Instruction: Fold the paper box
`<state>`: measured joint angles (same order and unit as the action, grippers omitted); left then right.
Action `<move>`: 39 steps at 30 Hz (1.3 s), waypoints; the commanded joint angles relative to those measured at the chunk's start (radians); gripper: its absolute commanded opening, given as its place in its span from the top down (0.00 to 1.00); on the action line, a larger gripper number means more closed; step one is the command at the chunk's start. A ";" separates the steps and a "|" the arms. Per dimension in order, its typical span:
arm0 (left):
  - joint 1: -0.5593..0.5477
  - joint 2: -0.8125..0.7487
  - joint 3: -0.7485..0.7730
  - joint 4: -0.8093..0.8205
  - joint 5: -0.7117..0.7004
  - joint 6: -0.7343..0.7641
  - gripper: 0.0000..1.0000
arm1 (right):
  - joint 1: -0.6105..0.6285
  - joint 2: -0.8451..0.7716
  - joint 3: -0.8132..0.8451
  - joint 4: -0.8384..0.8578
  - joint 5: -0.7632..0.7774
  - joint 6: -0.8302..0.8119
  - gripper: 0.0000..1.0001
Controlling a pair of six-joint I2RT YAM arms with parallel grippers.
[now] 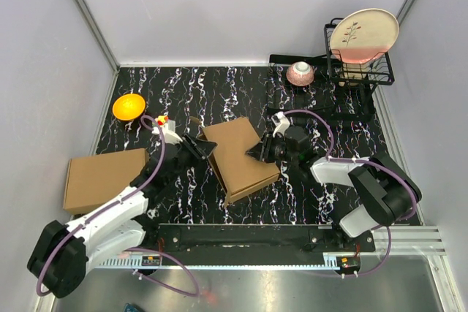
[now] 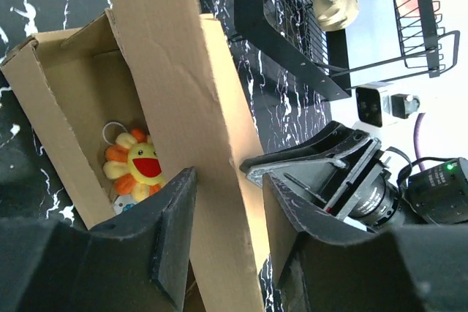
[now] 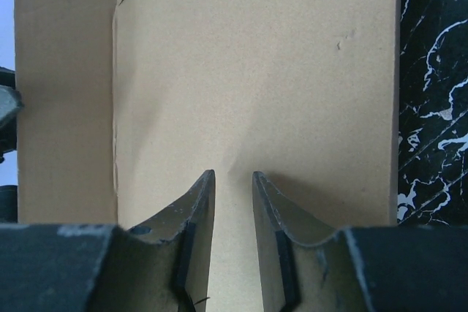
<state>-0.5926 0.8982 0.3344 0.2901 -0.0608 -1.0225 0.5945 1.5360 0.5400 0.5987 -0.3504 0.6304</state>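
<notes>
The paper box (image 1: pixel 238 158), plain brown cardboard, lies tilted at the table's middle between both arms. In the left wrist view its lid (image 2: pixel 175 71) stands partly raised, and a sunflower plush (image 2: pixel 135 166) shows inside. My left gripper (image 2: pixel 229 177) is open and straddles the lid's edge, with a sliver of table showing beside the right finger. It sits at the box's left side (image 1: pixel 201 147). My right gripper (image 3: pixel 234 174) is at the box's right side (image 1: pixel 259 153). Its narrowly parted fingertips rest against the flat cardboard panel (image 3: pixel 256 71), with nothing between them.
A second plain cardboard carton (image 1: pixel 102 179) lies at the left. An orange bowl (image 1: pixel 129 106) sits at the back left, a pink bowl (image 1: pixel 300 73) at the back. A black wire rack (image 1: pixel 362 67) at the back right holds a plate (image 1: pixel 363 34).
</notes>
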 commanded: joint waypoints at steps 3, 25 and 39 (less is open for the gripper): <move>-0.023 -0.103 0.156 -0.142 -0.042 0.084 0.57 | 0.022 0.030 -0.034 -0.155 0.024 -0.026 0.66; -0.030 0.361 0.240 0.165 0.280 0.089 0.53 | 0.030 0.041 -0.003 -0.247 0.080 -0.057 0.67; -0.035 0.499 0.098 0.064 0.247 0.118 0.54 | 0.031 -0.030 -0.018 -0.269 0.088 -0.054 0.66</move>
<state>-0.6258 1.3674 0.4732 0.4057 0.2092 -0.9161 0.6151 1.5135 0.5556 0.5037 -0.3000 0.6067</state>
